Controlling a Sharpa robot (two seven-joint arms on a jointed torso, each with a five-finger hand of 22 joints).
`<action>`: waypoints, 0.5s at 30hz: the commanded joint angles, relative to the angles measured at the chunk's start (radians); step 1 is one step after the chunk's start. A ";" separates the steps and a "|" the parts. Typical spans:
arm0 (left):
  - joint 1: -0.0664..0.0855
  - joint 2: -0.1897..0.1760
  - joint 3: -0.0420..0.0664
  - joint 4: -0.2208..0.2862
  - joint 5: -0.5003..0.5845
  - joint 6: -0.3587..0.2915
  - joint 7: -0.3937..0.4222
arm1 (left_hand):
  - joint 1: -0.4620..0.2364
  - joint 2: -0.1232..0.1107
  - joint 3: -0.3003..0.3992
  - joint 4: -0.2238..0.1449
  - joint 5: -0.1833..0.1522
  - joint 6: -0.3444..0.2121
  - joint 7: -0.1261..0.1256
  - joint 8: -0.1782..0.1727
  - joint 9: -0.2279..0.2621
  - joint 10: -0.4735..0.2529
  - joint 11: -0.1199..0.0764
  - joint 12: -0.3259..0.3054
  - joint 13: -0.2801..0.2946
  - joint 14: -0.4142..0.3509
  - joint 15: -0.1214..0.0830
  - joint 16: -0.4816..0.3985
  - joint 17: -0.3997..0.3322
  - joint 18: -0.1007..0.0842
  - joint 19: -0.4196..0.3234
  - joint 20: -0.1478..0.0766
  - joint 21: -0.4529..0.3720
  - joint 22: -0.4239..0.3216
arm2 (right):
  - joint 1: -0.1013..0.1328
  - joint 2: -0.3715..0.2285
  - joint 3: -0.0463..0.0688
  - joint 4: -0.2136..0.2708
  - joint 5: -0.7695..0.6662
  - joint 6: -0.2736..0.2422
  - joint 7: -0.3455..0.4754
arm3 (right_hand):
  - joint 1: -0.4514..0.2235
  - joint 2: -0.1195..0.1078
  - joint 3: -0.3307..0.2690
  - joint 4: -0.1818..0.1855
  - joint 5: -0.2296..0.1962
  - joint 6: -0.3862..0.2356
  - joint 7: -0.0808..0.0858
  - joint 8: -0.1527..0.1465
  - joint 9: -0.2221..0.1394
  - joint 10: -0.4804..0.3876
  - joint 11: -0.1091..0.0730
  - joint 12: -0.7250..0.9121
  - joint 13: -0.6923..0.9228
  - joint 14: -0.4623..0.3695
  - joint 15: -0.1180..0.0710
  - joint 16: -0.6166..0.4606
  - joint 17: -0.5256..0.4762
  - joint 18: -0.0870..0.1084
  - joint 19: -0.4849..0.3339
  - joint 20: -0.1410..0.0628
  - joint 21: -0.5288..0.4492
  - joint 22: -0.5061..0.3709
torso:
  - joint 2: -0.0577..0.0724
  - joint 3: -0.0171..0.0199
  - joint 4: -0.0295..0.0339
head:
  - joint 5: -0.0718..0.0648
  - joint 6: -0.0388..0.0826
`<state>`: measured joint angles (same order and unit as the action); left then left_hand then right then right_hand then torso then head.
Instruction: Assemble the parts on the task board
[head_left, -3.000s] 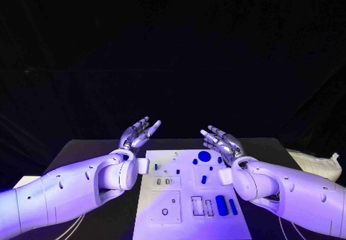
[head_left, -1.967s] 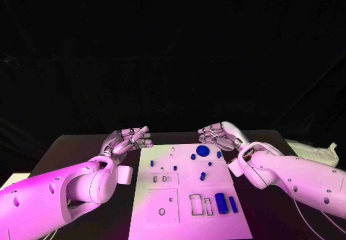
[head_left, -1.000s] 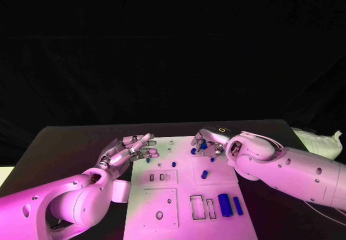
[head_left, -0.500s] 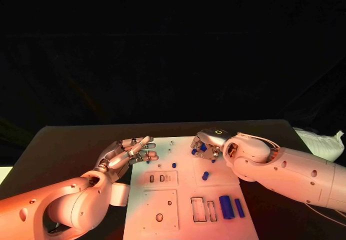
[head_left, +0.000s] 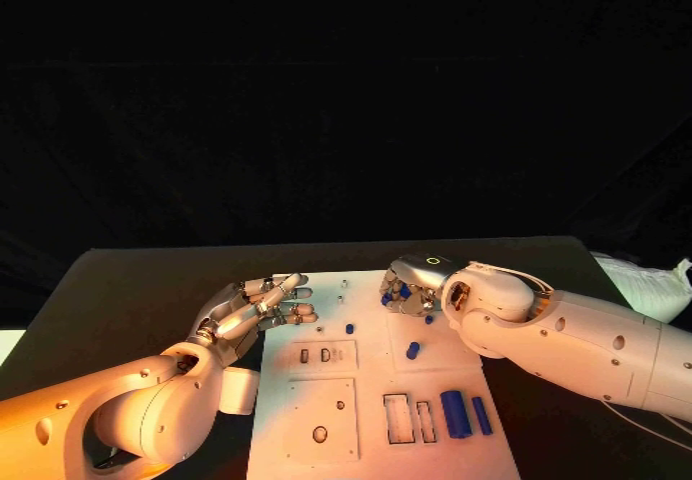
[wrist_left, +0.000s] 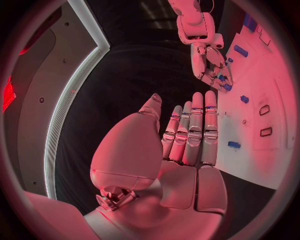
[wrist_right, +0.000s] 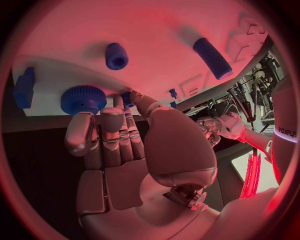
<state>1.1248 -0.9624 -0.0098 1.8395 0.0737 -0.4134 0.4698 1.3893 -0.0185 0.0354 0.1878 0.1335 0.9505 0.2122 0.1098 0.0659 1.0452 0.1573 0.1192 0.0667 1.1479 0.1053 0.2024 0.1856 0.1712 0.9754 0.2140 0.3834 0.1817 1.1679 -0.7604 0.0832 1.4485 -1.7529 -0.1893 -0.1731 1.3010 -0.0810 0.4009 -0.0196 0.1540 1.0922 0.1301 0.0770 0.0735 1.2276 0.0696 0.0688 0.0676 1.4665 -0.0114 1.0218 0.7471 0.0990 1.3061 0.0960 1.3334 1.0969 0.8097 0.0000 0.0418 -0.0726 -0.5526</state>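
Note:
The white task board (head_left: 368, 385) lies mid-table with several blue parts on it. A blue gear (wrist_right: 83, 99) lies flat at the board's far end, with a short blue peg (wrist_right: 116, 55), a long blue cylinder (wrist_right: 212, 57) and a blue block (wrist_right: 24, 86) near it. My right hand (head_left: 408, 291) hangs palm down over the gear, fingers bent, tips at its rim, thumb apart. Two long blue cylinders (head_left: 463, 413) lie at the near right. My left hand (head_left: 267, 305) hovers at the board's left edge with its fingers (wrist_left: 194, 130) straight and nothing in them.
A white bag (head_left: 643, 285) sits at the table's right edge. Empty rectangular slots (head_left: 405, 417) and a round hole (head_left: 320, 434) show in the near part of the board. Two more small blue parts (head_left: 413, 350) (head_left: 349, 328) lie mid-board.
The right hand came down from a raised pose beyond the board. The right hand turned palm down onto the gear; the left moved level to the board's left edge. Little moved in the last half second.

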 joint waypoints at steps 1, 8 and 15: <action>0.001 -0.001 0.001 0.004 0.002 0.022 0.000 | 0.005 0.009 -0.001 -0.006 -0.007 0.000 0.006 -0.005 -0.001 0.001 0.005 -0.006 -0.001 0.003 0.001 -0.005 0.002 0.010 0.007 -0.002 0.003 0.001 | -0.005 0.001 -0.004 0.001 -0.017 0.006 -0.002 | 0.014 0.022 0.007 0.012 -0.020 0.030 -0.010 0.013 0.009 0.032 -0.010 0.008 0.004 0.036 -0.011 0.049 0.055 -0.015 0.025 -0.005 0.030 0.049 | 0.004 0.0002 0.0013 | -0.001 -0.001; 0.001 -0.001 0.001 0.003 0.002 0.020 -0.004 | 0.005 0.010 -0.002 -0.008 -0.007 -0.002 0.008 -0.009 -0.002 -0.001 0.006 -0.010 -0.002 0.004 0.002 -0.008 0.004 0.010 0.007 -0.002 0.003 0.001 | -0.005 -0.003 -0.003 0.017 -0.015 -0.080 0.007 | 0.029 0.046 0.028 0.027 -0.051 0.064 -0.020 0.022 0.023 0.076 -0.023 0.006 0.008 0.033 -0.019 0.104 0.110 -0.023 0.043 -0.015 0.061 0.097 | 0.008 0.0005 0.0024 | -0.002 0.004; 0.001 -0.002 0.001 0.001 0.002 0.018 -0.005 | 0.006 0.010 -0.002 -0.011 -0.006 -0.003 0.009 -0.011 -0.002 -0.003 0.007 -0.013 -0.002 0.004 0.002 -0.010 0.005 0.010 0.007 -0.002 0.003 0.001 | 0.002 0.007 0.000 0.023 -0.007 -0.160 -0.014 | 0.037 0.049 0.039 0.030 -0.054 0.071 -0.021 0.022 0.029 0.089 -0.025 0.001 0.009 0.030 -0.021 0.121 0.124 -0.026 0.048 -0.017 0.071 0.113 | 0.012 0.0000 0.0063 | -0.001 0.012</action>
<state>1.1249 -0.9652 -0.0098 1.8388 0.0742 -0.4128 0.4632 1.3933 -0.0144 0.0326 0.1851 0.1335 0.9467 0.2160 0.1018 0.0659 1.0452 0.1573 0.1124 0.0668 1.1479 0.1053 0.1972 0.1895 0.1711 0.9754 0.2140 0.3834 0.1816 1.1674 -0.7577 0.0820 1.4703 -1.7545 -0.2804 -0.1738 1.3346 -0.0468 0.4327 0.0061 0.1022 1.1451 0.1164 0.0958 0.0771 1.3099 0.0432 0.0764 0.0749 1.4648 -0.0236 1.1395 0.8700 0.0840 1.3486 0.0788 1.3980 1.2091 0.8194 0.0004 0.0462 -0.0751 -0.5429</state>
